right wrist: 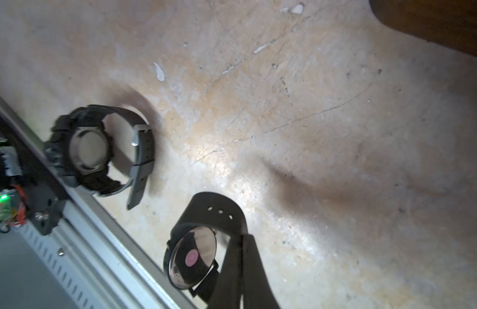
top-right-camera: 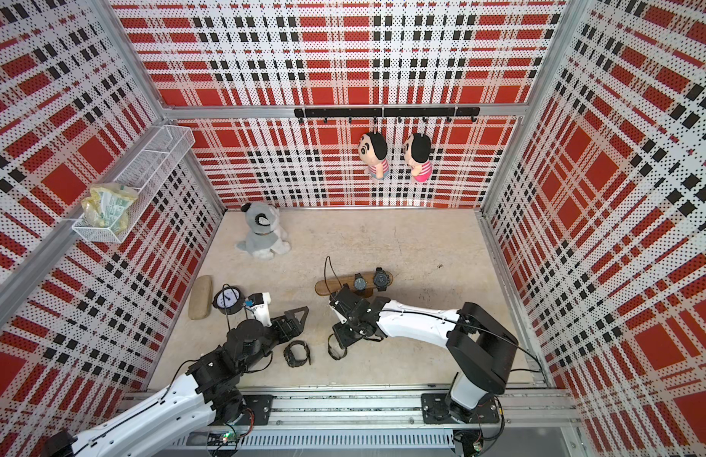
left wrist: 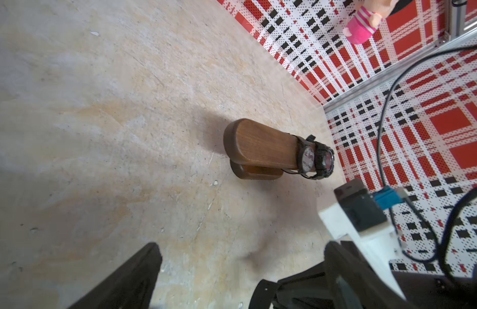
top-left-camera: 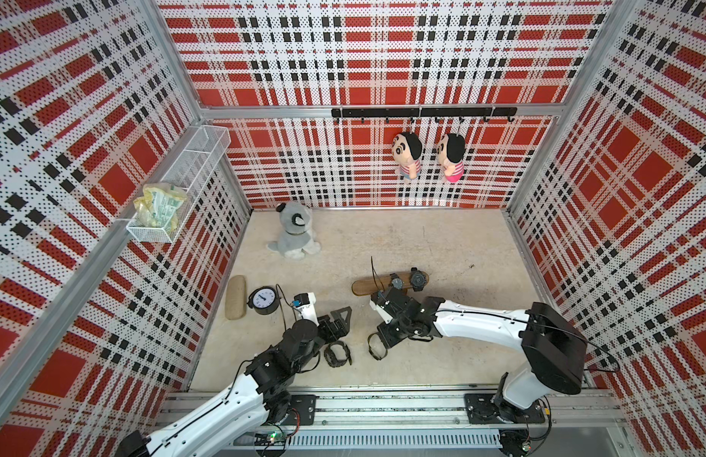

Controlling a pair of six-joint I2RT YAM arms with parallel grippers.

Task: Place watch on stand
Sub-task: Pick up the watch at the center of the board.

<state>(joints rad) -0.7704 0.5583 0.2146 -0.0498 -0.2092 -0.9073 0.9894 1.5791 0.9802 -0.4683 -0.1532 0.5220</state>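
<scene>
With the right claw [right wrist: 240, 240] pinched shut on the strap of the slim watch [right wrist: 192, 258] by the surface's [top-left-camera: 442, 245] front edge and the left claw [top-left-camera: 337, 322] spread empty, lift clear and slide the loop over the bare end of the stand [top-left-camera: 369, 286] at mid-surface, short of the mounted watches [top-left-camera: 397, 281].

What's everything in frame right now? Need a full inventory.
stand: one, brown wood, mid-floor
watches on stand: two, black, one end
chunky watch: one, black, front floor
slim watch: one, black, gripped by strap
case: one, beige, by side wall
round dial: one, white face, beside case
plush dog: one, grey, back floor
dolls: two, black-haired, hanging on black hook rail
wire basket: one, white, side wall, yellowish packets inside
left gripper: black, open, empty
right gripper: black, shut on slim watch
</scene>
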